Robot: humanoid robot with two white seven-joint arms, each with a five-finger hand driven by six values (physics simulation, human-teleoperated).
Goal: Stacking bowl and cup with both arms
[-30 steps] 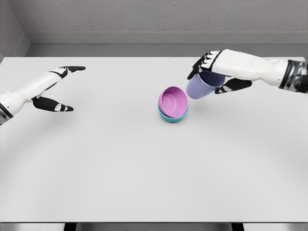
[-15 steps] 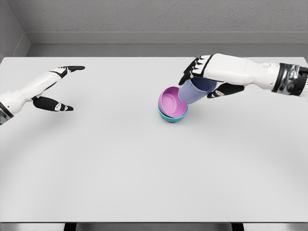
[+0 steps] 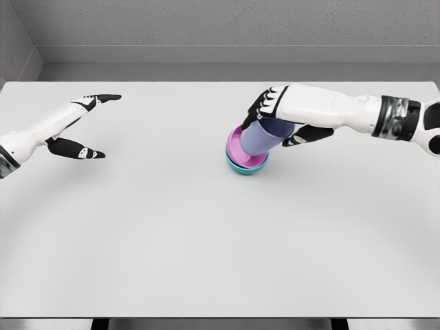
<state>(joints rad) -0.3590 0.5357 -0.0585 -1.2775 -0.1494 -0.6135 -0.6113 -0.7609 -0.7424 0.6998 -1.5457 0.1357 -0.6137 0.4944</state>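
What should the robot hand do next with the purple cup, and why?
Probably lower it a little further and let go: the right robot hand holds the purple cup tilted, its bottom already inside the pink bowl, which sits in the teal bowl.

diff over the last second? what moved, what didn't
The right hand carried the lavender cup leftward and down, from beside the bowls to over the pink bowl, where its lower end now overlaps the bowl's opening. The hand kept its grasp on the cup, which stays tilted. Unchanged: the pink bowl nested in the teal bowl, and the left hand, open and resting at the table's left.
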